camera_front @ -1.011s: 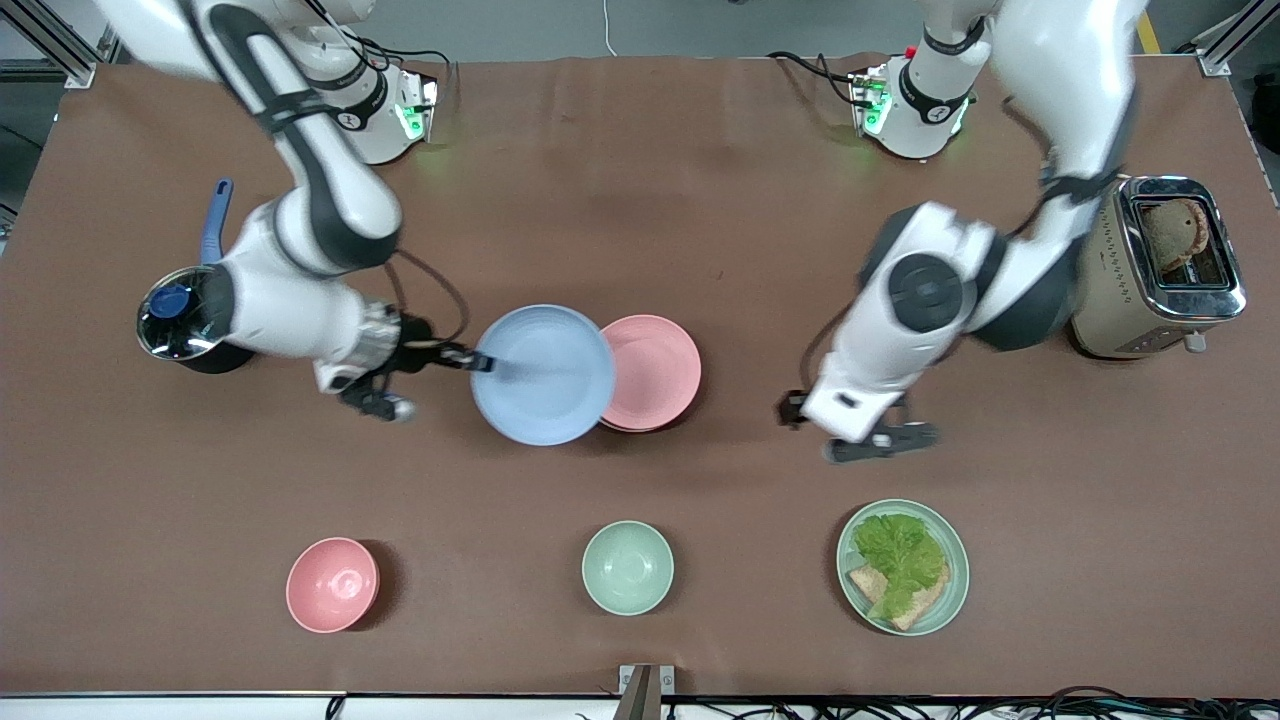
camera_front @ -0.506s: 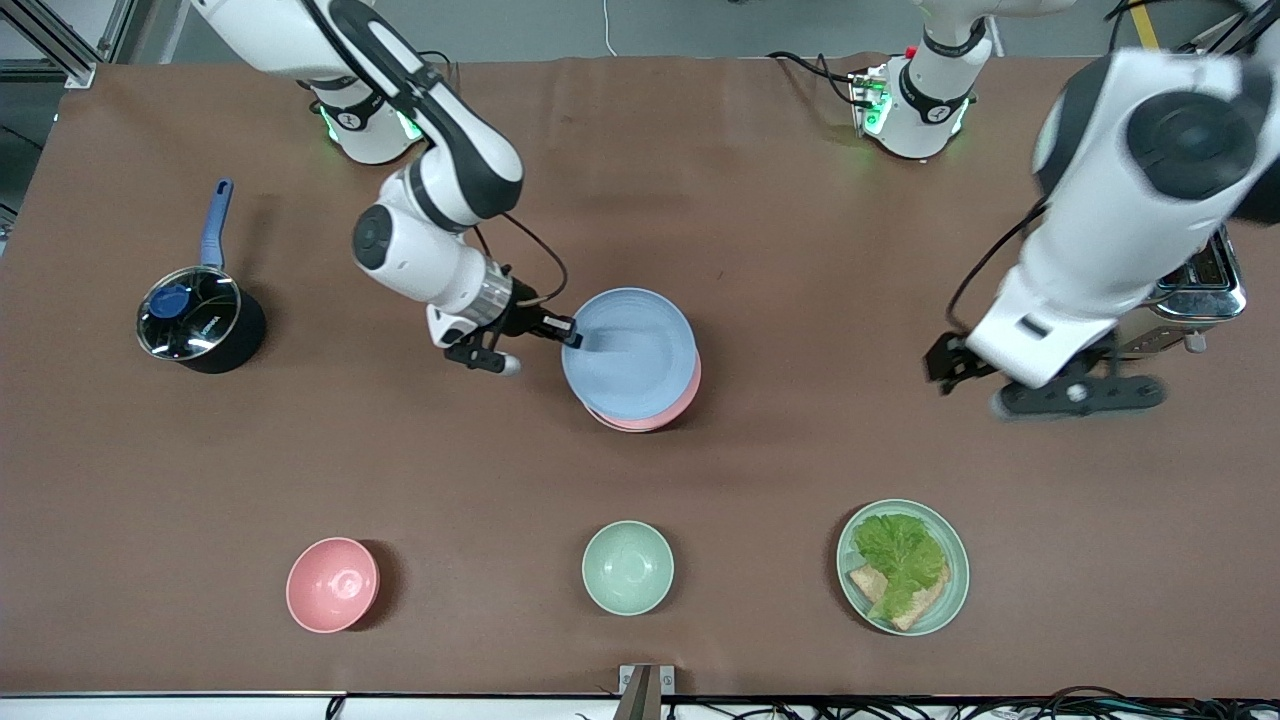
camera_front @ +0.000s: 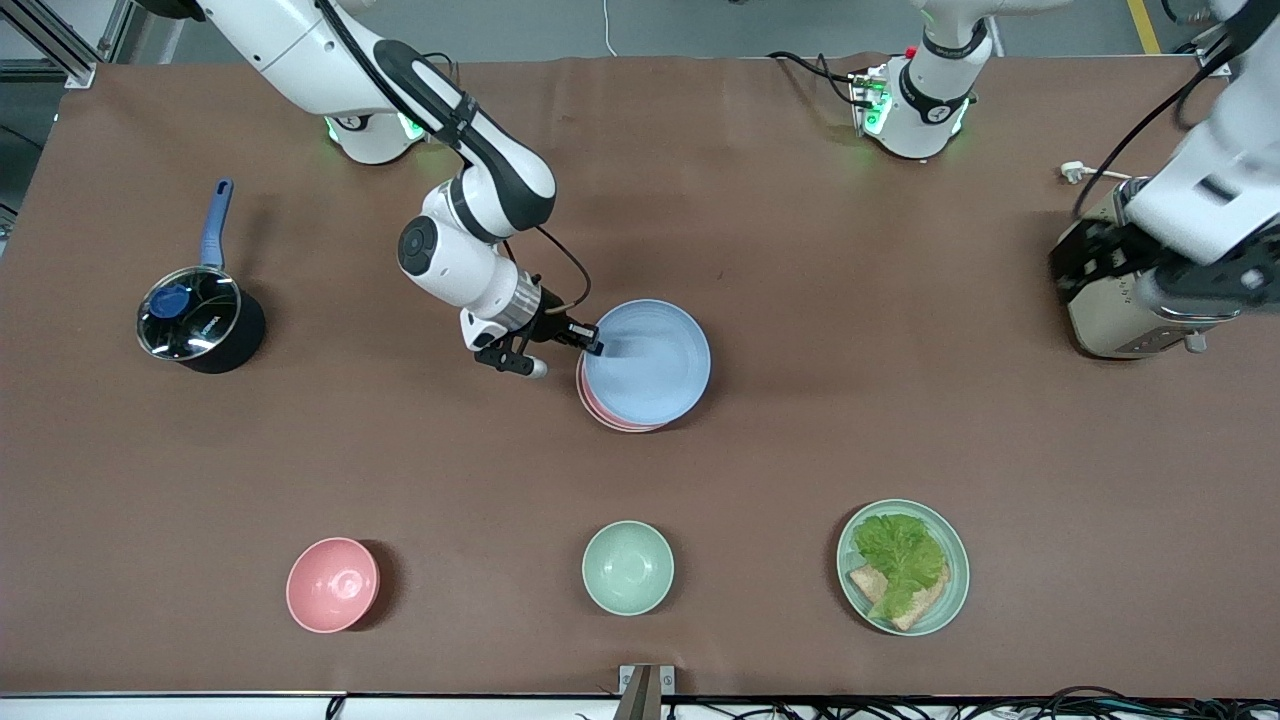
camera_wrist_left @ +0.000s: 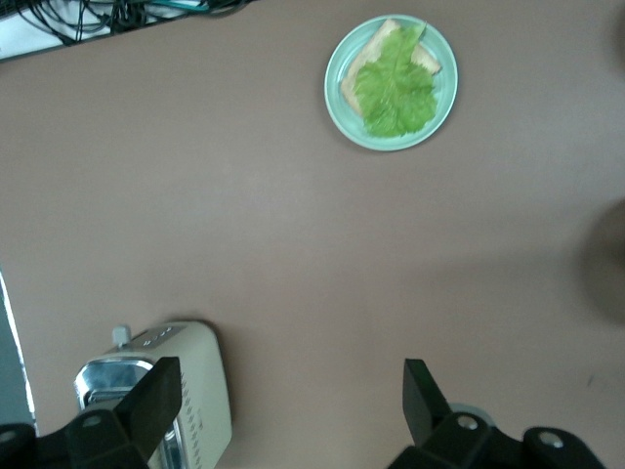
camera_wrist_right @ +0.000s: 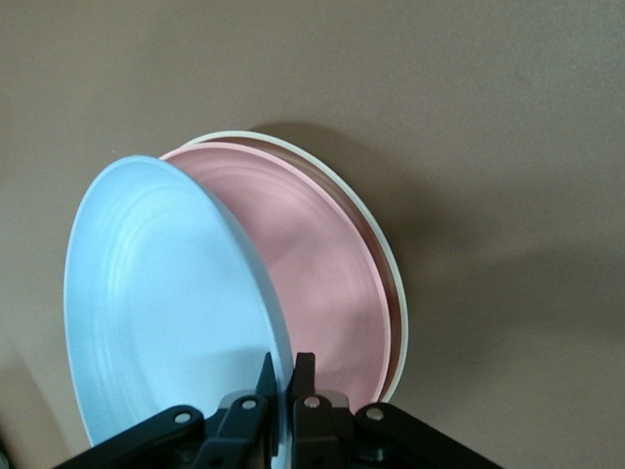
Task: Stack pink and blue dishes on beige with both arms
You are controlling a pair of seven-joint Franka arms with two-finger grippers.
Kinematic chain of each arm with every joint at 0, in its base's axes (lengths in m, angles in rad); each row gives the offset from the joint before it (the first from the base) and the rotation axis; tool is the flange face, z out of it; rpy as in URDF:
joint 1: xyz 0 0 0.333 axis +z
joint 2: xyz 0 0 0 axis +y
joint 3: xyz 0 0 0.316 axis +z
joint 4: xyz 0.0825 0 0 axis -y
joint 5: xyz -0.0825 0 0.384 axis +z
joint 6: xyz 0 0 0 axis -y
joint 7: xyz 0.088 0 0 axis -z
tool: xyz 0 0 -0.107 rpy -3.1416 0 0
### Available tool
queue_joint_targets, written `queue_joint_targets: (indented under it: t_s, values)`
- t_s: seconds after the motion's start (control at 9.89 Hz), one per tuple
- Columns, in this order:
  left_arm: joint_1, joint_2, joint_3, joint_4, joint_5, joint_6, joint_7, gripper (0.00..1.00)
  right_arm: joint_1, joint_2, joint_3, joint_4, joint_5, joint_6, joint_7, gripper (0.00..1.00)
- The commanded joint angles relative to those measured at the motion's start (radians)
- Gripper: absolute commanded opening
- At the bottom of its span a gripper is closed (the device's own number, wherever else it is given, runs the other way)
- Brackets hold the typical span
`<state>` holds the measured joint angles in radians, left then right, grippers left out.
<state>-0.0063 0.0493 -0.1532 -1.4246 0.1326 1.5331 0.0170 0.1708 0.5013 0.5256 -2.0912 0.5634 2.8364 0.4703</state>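
A light blue plate [camera_front: 650,358] hangs tilted over the stack in the middle of the table, and my right gripper [camera_front: 592,343] is shut on its rim. In the right wrist view the fingers [camera_wrist_right: 285,376] pinch the blue plate's [camera_wrist_right: 166,303] edge. The pink plate [camera_wrist_right: 312,274] lies just beneath it on the beige plate [camera_wrist_right: 404,342], of which only a thin cream rim shows. In the front view only a crescent of the pink plate [camera_front: 603,416] shows, and only a thin rim of the beige plate. My left gripper [camera_front: 1135,278] is raised over the toaster, open [camera_wrist_left: 288,401] and holding nothing.
A toaster [camera_front: 1120,325] stands at the left arm's end of the table. A black pot with a blue handle [camera_front: 195,325] sits at the right arm's end. Nearer the front camera lie a pink bowl [camera_front: 332,584], a mint bowl [camera_front: 627,567] and a mint plate with lettuce and bread [camera_front: 903,567].
My right gripper has carried the blue plate toward the left arm's end until it hangs over the pink plate. My left arm has drawn away from the stack to over the toaster.
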Motion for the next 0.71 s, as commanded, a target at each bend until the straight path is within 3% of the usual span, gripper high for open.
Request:
queue_joint_targets:
  t_s: [0.0,0.2,0.61]
  values:
    - [0.029,-0.113,0.050,-0.173,-0.070,0.006,0.049,1.00,0.007,0.011,0.004,-0.003,-0.011,0.015,0.007,0.04]
    - [0.043,-0.208,0.049,-0.293,-0.116,0.006,0.026,1.00,0.009,0.016,0.002,-0.004,-0.013,0.015,0.007,0.09]
    - [0.039,-0.185,0.054,-0.269,-0.122,0.002,0.018,1.00,0.006,0.031,0.001,-0.021,-0.017,0.034,-0.010,0.20]
